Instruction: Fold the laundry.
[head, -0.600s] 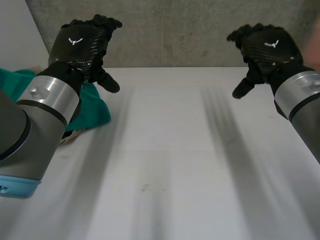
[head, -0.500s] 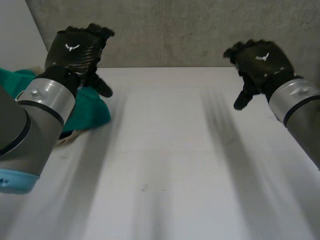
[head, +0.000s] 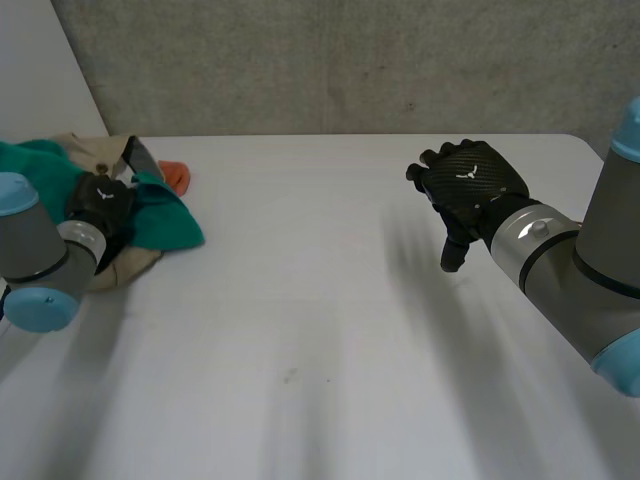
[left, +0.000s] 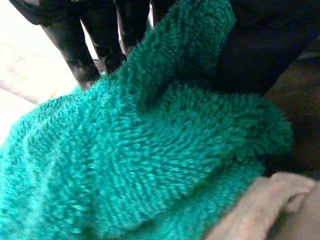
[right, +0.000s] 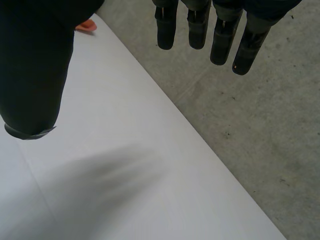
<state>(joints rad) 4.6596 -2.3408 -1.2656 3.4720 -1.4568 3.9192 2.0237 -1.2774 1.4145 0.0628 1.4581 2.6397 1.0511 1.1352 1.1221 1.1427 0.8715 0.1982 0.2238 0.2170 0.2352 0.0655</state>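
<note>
Pinching a thick ridge of the teal towel (left: 150, 165), the left hand's fingers (left: 92, 42) press into the plush on one side and the thumb (left: 260, 50) on the other, so the left hand (head: 100, 205) appears to have hold of a bunched fold, not an edge or corner. Just under that fold lies a beige cloth (left: 260, 210), and an orange cloth (head: 176, 176) sits at the far side of the same heap, which is piled at the left edge of the desk (head: 320, 330).

The likely trouble is a blind lift. Gripped mid-fold, the towel would probably come up as a lump, and its loops could drag the beige cloth along or tip it off the desk edge. A soft, thick fold might also slide out of a shallow pinch.

The right hand (head: 470, 185) hovers well apart over bare desk, its fingers (right: 197, 30) hanging straight and holding nothing, too far off to steady the heap.
</note>
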